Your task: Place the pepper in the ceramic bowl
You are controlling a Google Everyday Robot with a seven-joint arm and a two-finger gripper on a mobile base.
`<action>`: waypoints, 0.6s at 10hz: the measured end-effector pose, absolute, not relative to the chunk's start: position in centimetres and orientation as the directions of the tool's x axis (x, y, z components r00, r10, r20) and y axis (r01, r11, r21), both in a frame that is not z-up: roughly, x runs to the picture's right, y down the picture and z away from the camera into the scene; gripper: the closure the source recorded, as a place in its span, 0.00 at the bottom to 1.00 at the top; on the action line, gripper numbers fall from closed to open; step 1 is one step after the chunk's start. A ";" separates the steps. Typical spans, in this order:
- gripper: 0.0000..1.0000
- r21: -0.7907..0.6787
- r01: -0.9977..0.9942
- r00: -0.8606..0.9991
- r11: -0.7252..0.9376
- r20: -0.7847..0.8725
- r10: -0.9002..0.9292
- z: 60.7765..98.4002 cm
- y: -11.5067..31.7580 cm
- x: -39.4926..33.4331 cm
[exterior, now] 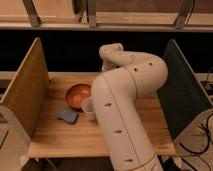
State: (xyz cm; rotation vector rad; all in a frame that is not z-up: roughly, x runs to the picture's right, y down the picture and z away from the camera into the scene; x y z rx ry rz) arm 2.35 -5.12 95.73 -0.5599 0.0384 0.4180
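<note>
Camera view: bulky cream-white robot arm (125,110) rises from bottom edge, bends over light wooden slatted table (65,140), covers its middle. Tan wooden side panel (25,92) stands at table's left end, dark grey panel (182,95) at right end. Glossy orange-brown round ceramic bowl (76,94) sits left of arm, partly behind it. Small blue pad (68,115) lies just in front of bowl. Small pale whitish container (88,107) stands against arm, beside bowl. Gripper hidden behind arm; grip state cannot be told. Pepper not discernible.
</note>
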 end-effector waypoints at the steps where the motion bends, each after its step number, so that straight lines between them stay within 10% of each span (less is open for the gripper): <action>1: 0.20 -0.508 -0.393 0.916 0.766 -0.146 0.373 95.7 -5.1 2.2; 6: 0.20 -0.548 -0.382 0.918 0.744 -0.129 0.376 97.7 -3.9 0.5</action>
